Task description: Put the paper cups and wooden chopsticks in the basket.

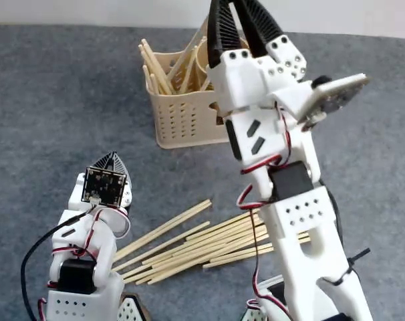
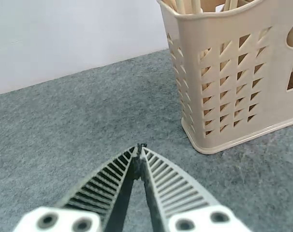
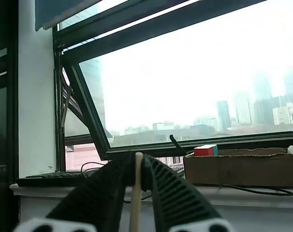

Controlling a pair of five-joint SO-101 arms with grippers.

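The beige slotted basket point(image 1: 182, 120) stands at the back of the grey mat, with several wooden chopsticks point(image 1: 157, 70) upright in it and a pale cup rim point(image 1: 201, 53) beside them. A pile of loose chopsticks point(image 1: 202, 244) lies on the mat between the two arms. My right gripper point(image 1: 237, 13) is raised high over the basket, fingers pointing up. It is shut on one chopstick point(image 3: 136, 193), which stands between its fingers point(image 3: 166, 188). My left gripper point(image 2: 139, 147) is shut and holds nothing. It hovers above the mat, pointing toward the basket point(image 2: 233, 72).
Grey carpet-like mat point(image 1: 55, 93) covers the table, bare to the left of the basket. The right arm's white body point(image 1: 289, 200) stands over the right end of the chopstick pile. A pale wall point(image 2: 64, 34) runs behind the mat.
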